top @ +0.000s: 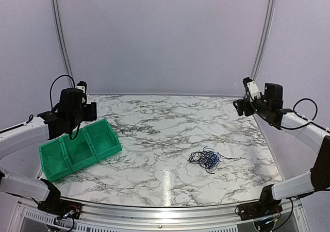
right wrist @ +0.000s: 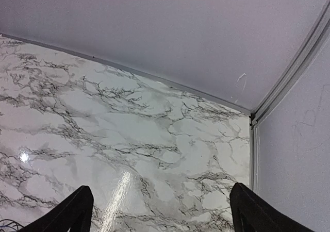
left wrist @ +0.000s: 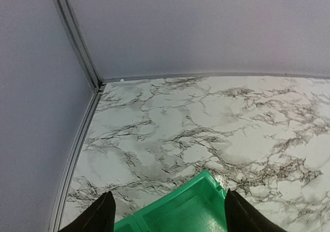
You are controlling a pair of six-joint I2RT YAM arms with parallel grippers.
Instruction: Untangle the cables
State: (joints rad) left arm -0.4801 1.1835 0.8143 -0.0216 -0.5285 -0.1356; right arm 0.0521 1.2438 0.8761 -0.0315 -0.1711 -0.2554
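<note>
– Marbled tabletop (top: 154, 134) and pale walls are most of what I get on both wrist feeds. Where's the bundle from my right claw (right wrist: 162, 211)?

– Below it and inward, nearer the arm bases. The cables (top: 204, 159) lie in one loose knot on the marble, black strands with a blue one through them, well apart from either claw.

– I can make out a wisp of wire at the bottom left corner of the right wrist feed, nothing more. The right claw is spread as wide as it goes, with nothing in it.

– And the left claw (left wrist: 167, 214)?

– Its jaws are well apart too, and empty. It hovers over the green bin (top: 56, 172), with the knot far off to its right.

– So the step in hand is the first reach. How would you take it?

– I'd lower the right claw inward until the knot sits centred between its fingers on the wrist feed. Then I'd pick an outer loop at the fringe, not the dense middle, because pinching the core would likely tighten it. The left claw comes across for a strand on the opposite side, preferably the blue one, since I can follow it by colour. Then I'd pull apart slowly, low over the table.

– Risk?

– Thin wire slipping through closed fingers, or the whole clump dragging along.
</note>
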